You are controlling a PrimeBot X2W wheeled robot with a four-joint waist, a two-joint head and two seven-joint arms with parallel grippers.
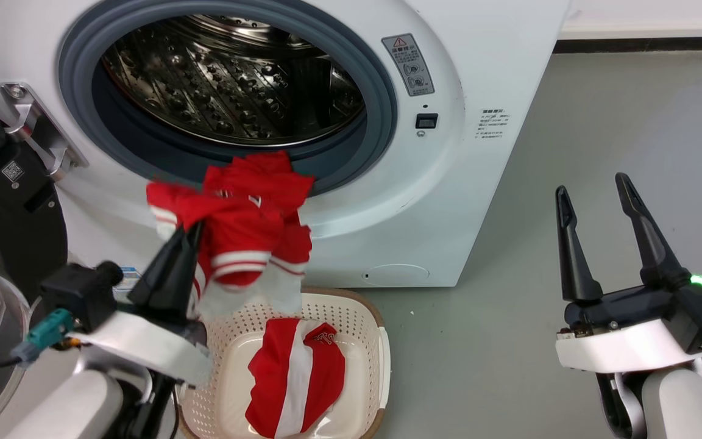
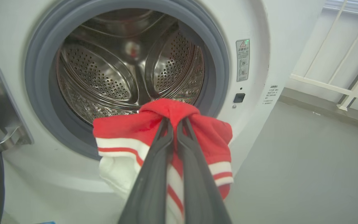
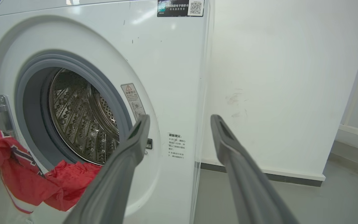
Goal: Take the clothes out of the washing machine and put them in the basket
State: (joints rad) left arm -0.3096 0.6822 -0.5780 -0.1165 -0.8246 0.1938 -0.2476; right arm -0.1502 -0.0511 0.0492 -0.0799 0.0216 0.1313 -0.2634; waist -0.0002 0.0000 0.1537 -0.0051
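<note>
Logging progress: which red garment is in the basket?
The garment with the broad white band, lying in the basket; the other garment hangs from the left gripper.

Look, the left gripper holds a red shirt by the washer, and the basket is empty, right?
The basket is not empty: the head view shows a red garment with a white band lying in it. The left gripper does hold a red shirt by the washer.
</note>
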